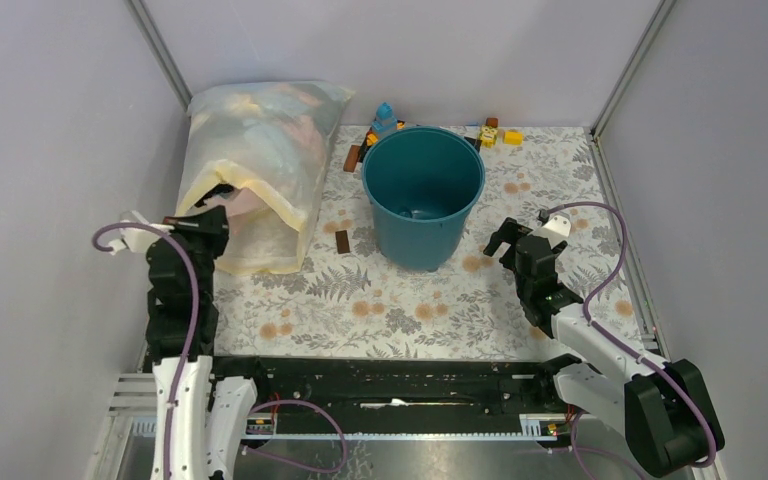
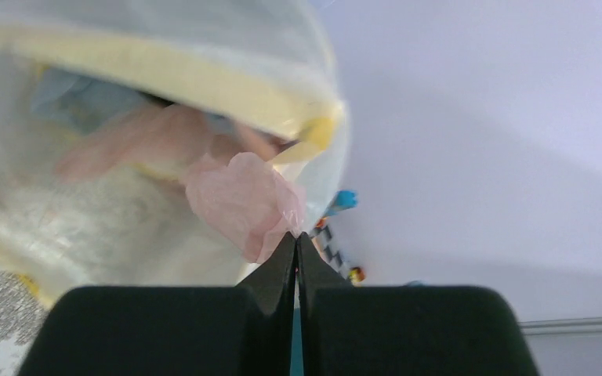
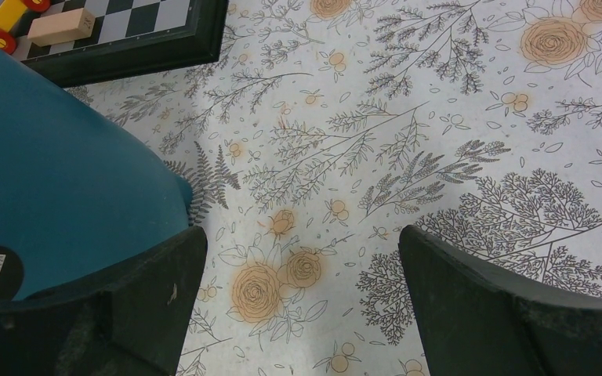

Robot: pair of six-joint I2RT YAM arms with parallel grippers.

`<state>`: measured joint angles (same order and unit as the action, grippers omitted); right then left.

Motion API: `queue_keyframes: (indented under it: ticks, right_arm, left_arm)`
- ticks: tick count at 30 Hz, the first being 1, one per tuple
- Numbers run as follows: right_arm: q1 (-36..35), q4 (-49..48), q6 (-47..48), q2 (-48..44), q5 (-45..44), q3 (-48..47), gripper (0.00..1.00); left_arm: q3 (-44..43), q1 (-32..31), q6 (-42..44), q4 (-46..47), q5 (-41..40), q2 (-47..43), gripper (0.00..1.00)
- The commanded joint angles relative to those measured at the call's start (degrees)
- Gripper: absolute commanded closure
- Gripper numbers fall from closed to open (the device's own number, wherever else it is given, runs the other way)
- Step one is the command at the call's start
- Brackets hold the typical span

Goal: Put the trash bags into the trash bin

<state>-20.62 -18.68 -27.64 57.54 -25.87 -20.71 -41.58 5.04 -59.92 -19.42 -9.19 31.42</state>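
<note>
Closed tip to tip, the left hand (image 2: 296,237) nipped a fold of the pink trash bag (image 2: 243,200) at the mouth of the yellowish sack (image 2: 125,86). The right hand (image 3: 302,235) hovered wide open and empty over the flowered desk (image 3: 439,117), just beside the teal trash bin (image 3: 63,157), which stood upright to the right of the sack, apart from the bag.

Crumpled pink bag (image 2: 239,200), upright teal bin (image 1: 422,236)
</note>
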Motion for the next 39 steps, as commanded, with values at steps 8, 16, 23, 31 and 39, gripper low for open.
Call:
queue_keyframes:
  ticks: [8, 16, 23, 31, 39]
  right_arm:
    - [-0.3, -1.4, 0.5, 0.3, -0.6, -0.9, 0.0]
    - [-0.3, -1.2, 1.1, 0.6, 0.6, -1.3, 0.0]
    - [-0.3, -6.7, 5.4, -1.1, 14.4, 0.7, 0.0]
    - [-0.3, -19.7, 8.6, -2.7, 33.4, 5.8, 0.0]
    - [-0.9, -29.2, 9.1, 1.4, 46.4, 6.7, 0.0]
  left_arm:
    - [-23.2, 0.0, 6.1, -11.6, 3.0, 0.5, 1.0]
    - [-33.6, 0.0, 6.0, -12.0, 17.4, 2.5, 1.0]
    - [-37.6, 0.2, 1.3, -5.4, 36.1, 4.9, 1.0]
    - [-36.4, 1.0, -0.6, -2.5, 44.9, 5.1, 1.0]
    - [-32.4, 1.4, -0.8, -1.2, 46.4, 3.7, 1.0]
